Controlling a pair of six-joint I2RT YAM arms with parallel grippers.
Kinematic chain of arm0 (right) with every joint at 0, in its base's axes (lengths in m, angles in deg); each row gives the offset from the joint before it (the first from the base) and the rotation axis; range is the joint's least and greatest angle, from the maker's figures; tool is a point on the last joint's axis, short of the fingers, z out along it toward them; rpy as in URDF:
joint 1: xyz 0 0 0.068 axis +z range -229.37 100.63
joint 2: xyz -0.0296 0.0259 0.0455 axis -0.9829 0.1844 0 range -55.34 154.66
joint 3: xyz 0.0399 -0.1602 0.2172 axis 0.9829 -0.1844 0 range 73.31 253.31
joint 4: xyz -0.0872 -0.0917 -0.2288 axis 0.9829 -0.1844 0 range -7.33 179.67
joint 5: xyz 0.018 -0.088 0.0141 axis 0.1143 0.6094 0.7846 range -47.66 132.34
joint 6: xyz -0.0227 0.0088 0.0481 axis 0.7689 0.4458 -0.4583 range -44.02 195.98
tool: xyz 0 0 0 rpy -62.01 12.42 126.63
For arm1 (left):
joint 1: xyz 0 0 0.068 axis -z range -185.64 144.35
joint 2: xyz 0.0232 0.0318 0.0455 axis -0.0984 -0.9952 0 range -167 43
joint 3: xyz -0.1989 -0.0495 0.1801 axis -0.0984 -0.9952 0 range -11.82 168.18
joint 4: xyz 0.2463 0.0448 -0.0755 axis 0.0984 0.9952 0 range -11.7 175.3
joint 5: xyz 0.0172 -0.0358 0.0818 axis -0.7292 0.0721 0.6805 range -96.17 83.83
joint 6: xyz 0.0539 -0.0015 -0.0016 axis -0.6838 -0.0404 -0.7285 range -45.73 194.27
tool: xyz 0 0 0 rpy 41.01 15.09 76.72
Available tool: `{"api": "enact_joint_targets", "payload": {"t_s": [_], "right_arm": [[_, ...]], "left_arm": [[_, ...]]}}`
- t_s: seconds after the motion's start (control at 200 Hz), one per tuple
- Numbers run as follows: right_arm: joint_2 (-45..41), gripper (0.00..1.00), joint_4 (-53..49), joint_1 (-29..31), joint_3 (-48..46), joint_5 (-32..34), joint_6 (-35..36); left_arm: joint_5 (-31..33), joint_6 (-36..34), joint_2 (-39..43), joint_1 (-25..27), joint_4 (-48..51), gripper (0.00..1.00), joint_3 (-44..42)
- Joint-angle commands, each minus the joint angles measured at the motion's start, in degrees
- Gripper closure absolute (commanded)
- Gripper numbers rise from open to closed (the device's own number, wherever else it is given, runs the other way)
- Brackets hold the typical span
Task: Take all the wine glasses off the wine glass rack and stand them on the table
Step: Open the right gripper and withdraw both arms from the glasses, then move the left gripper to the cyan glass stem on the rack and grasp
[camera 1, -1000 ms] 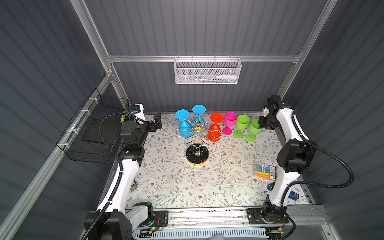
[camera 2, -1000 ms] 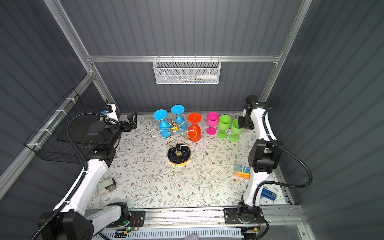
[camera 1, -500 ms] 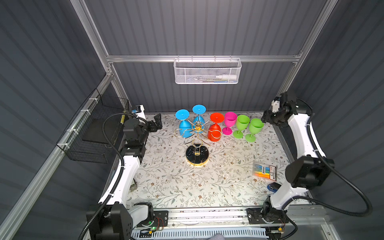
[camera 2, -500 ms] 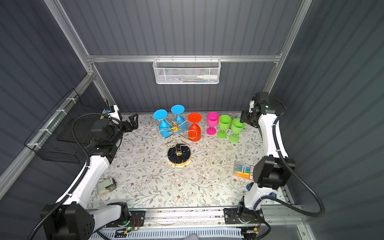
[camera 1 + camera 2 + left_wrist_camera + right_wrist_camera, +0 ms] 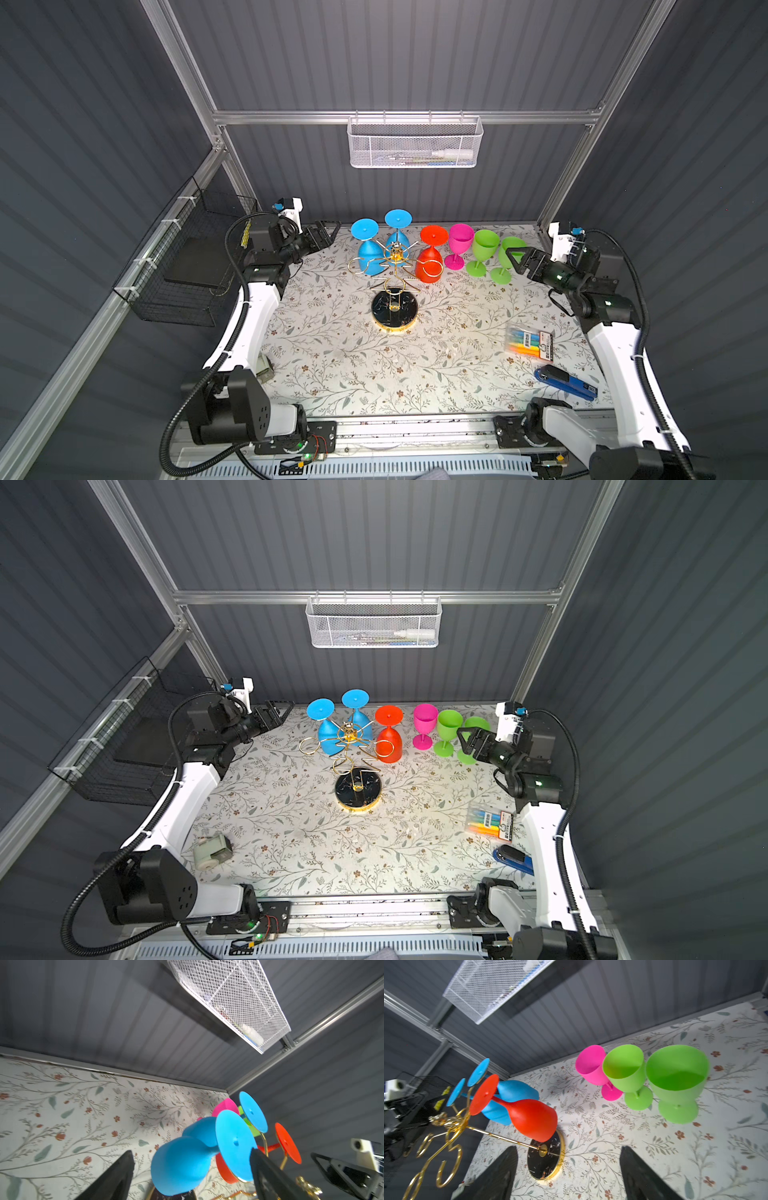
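Observation:
The wine glass rack (image 5: 394,309), gold wire on a round black base, stands mid-table; it shows in the right wrist view too (image 5: 544,1157). Hanging upside down from it are two blue wine glasses (image 5: 369,257) (image 5: 354,717) and a red one (image 5: 430,266). My left gripper (image 5: 328,232) (image 5: 278,712) is open, left of the nearer blue glass (image 5: 182,1165) and short of it. My right gripper (image 5: 517,259) (image 5: 568,1148) is open and empty, beside the rightmost green glass (image 5: 505,257) and pointing toward the rack.
A pink glass (image 5: 459,245) and another green glass (image 5: 484,249) stand upright right of the rack. A white mesh basket (image 5: 415,143) hangs on the back rail, a black wire basket (image 5: 187,266) on the left wall. A marker pack (image 5: 530,343) and a blue tool (image 5: 565,382) lie at right.
My right gripper has opened wider and come off the rightmost green glass, which stands free; the right arm has swung out and risen. The left gripper has narrowed slightly.

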State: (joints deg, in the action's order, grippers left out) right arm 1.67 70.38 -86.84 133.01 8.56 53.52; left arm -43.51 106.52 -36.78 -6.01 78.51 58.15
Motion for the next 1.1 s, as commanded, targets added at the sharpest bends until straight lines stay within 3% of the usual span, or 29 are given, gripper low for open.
{"api": "enact_joint_targets", "payload": {"t_s": [0.0, 0.38, 0.71, 1.096], "right_arm": [[-2.6, 0.2, 6.0, 1.0, -2.5, -5.4, -3.4], [-5.5, 0.19, 8.0, 5.0, -8.3, -5.1, -5.6], [-5.5, 0.19, 8.0, 8.1, -8.5, -3.4, -5.6], [-6.0, 0.18, 7.3, 8.9, -8.3, -2.6, -5.3]], "left_arm": [[-11.1, 5.8, -1.5, -0.4, -3.1, 0.17, 2.4], [-16.9, 7.1, -6.3, -0.1, -3.2, 0.34, 4.2], [-16.4, 6.2, -8.2, 2.7, -2.9, 0.4, 5.7], [-16.5, 5.4, -11.1, 4.6, -1.7, 0.56, 8.4]]}}
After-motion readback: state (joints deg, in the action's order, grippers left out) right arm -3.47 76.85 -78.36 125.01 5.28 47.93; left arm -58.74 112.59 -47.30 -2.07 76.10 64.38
